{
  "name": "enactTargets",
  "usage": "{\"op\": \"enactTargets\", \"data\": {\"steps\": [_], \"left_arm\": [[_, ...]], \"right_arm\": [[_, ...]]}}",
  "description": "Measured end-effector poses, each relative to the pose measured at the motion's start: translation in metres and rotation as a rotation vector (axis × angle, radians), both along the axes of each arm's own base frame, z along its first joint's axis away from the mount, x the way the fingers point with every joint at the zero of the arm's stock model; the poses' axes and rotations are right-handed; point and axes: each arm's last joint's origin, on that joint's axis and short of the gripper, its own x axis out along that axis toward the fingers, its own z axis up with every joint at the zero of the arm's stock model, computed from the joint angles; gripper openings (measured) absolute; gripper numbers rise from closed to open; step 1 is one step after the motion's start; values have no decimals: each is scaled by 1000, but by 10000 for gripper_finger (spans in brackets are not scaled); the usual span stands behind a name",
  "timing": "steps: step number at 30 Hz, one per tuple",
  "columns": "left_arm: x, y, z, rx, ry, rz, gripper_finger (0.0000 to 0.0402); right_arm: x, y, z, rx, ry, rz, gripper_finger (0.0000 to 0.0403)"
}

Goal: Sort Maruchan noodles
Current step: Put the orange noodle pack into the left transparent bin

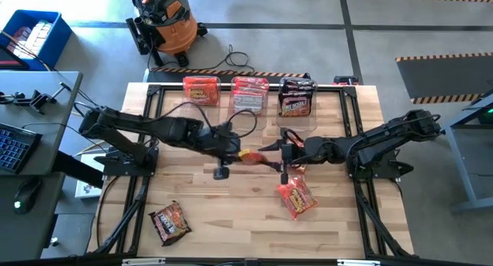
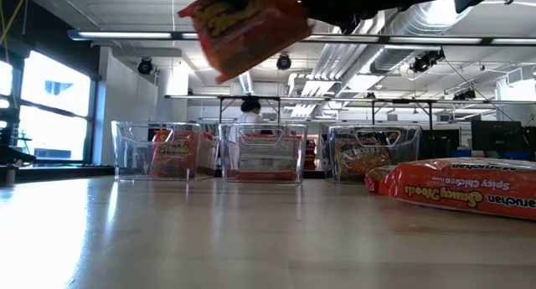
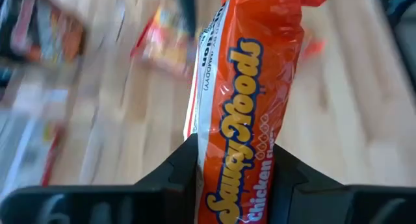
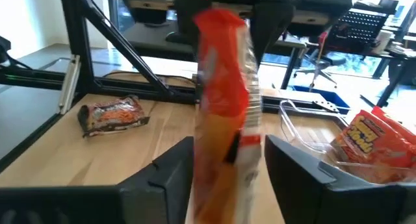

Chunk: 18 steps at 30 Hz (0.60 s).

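Observation:
An orange noodle packet [image 1: 250, 154] hangs in the air over the table's middle, between my two grippers. My left gripper [image 1: 235, 152] comes from the table's left and is shut on it; the packet [image 3: 244, 74] runs away from the fingers. My right gripper [image 1: 279, 150] comes level from the right; its open fingers stand on either side of the same packet [image 4: 224, 107]. Another orange packet [image 1: 296, 196] lies flat on the table near the right arm. A dark packet [image 1: 169, 222] lies near the front left. My left gripper pinches one end of the orange packet [image 3: 234, 169] between its two fingers [image 3: 179, 169], coming from the table's left and slanting down. The packet is lifted clear of the table and sticks out beyond the fingertips toward my right gripper.
Three clear bins stand along the far edge: one with orange packets [image 1: 200, 89], one with red-and-white packets [image 1: 249, 92], one with dark packets [image 1: 296, 96]. Black frame rails run along the table's sides. Bare wood lies between the bins and the arms and at the front middle.

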Motion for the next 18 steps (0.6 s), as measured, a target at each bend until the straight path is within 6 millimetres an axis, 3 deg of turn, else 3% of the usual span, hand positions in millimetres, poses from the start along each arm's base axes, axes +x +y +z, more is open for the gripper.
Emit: {"op": "enactTargets", "data": {"steps": [7,10,18], "left_arm": [[-24,36,20,109,238,2,91],[-33,57,29,161,308,-25,91],[-61,137,29,252,470,16,91]], "right_arm": [[-1,-2,-6,-50,57,-61,179],[-2,-3,-9,-58,89,-77,160],[-3,-3,-13,-70,131,-72,80]]}}
